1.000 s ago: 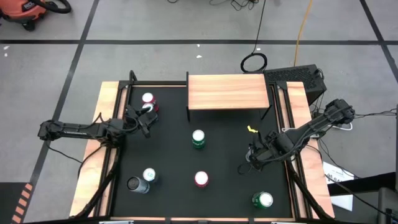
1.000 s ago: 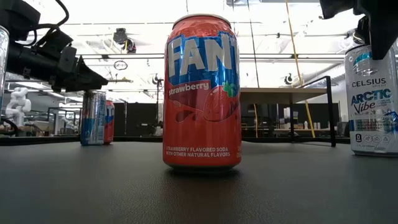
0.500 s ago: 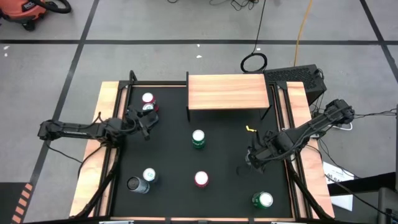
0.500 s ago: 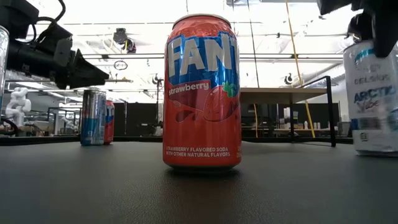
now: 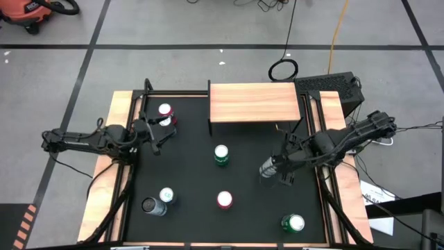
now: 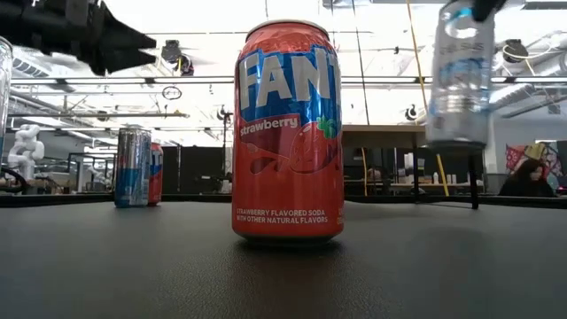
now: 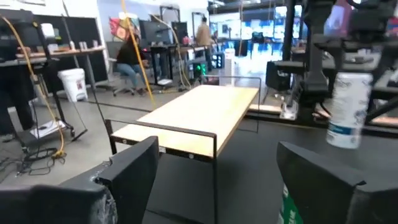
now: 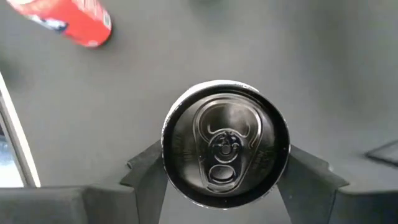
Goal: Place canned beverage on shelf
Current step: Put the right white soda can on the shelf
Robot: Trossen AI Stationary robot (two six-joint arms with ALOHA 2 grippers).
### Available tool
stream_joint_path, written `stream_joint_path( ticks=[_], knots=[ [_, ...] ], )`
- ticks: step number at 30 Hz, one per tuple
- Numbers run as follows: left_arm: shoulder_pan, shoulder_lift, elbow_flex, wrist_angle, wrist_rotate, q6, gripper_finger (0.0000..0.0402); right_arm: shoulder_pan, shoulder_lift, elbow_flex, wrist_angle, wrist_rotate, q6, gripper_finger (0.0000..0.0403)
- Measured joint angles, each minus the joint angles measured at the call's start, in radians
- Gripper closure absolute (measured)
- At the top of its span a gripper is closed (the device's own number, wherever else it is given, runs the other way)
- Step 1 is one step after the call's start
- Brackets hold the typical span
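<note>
The right gripper (image 8: 226, 163) covered the sides of the Celsius can (image 6: 459, 73) in the right wrist view, leaving only its lid showing. In the low view that can was motion-blurred, its lettering unreadable, and its top ran off the frame. A red can (image 8: 65, 20) was cropped there. Behind the blue can (image 6: 132, 167), another was half hidden.

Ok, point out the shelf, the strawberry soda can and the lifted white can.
shelf (image 5: 254, 101), high view, middle of its wood top
strawberry soda can (image 6: 287, 133), low view, label
lifted white can (image 6: 459, 75), low view, side wall
</note>
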Motion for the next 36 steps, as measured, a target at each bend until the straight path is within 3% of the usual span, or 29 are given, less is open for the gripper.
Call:
stream_joint_path(
  ticks=[6, 16, 25, 36],
  knots=[
    [-0.01, 0.169, 0.072, 0.107, 0.115, 0.01, 0.0039, -0.081, 0.0, 0.034, 0.047, -0.002, -0.123, 0.0166],
    [-0.005, 0.671, 0.158, 0.516, 0.302, 0.035, 0.003, -0.155, 0.0, 0.114, 0.19, -0.014, -0.365, 0.0166],
    [0.0, 0.997, 0.409, 0.52, 0.407, 0.086, 0.003, -0.189, 0.0, 0.13, 0.296, -0.029, -0.556, 0.0165],
    [0.022, 1.247, 0.64, 0.432, 0.47, 0.077, 0.0023, -0.194, 0.032, 0.13, 0.353, 0.024, -0.692, 0.0165]
  ],
)
